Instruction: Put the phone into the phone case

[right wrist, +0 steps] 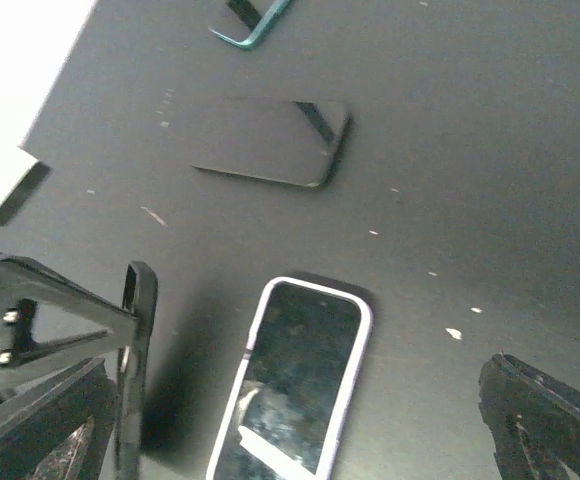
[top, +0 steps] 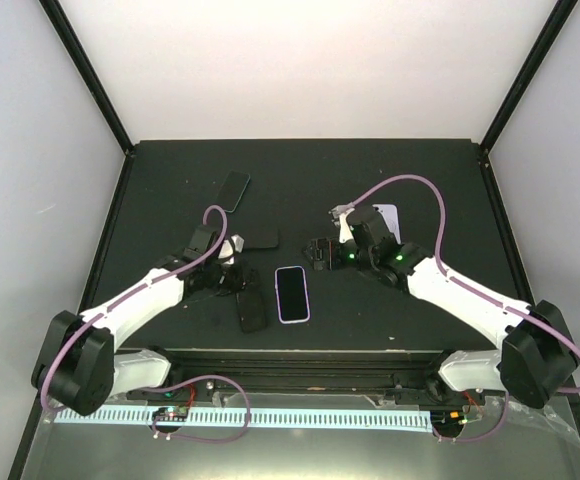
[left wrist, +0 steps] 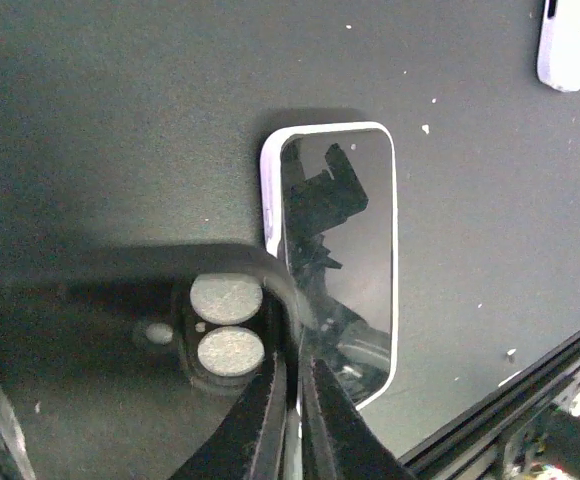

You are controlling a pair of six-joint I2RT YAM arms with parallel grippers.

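With my left gripper (left wrist: 300,362) clamped on the thin rim of the black case (left wrist: 90,330) and my right gripper (right wrist: 315,350) apart, the case may twist loose.

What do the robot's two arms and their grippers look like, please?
Both the left arm and right arm have white links, black joints and a looping purple cable. The right arm's wrist shows green lights. The left gripper and right gripper are black.

Clearance around white-rimmed phone (top: 292,294)
Right side: bare mat (top: 370,310), free. Left side blocked: black case (top: 250,311) just beside it, pinched by left gripper (top: 235,285). Far side: dark phone (top: 263,239), right gripper (top: 322,252) wide open.
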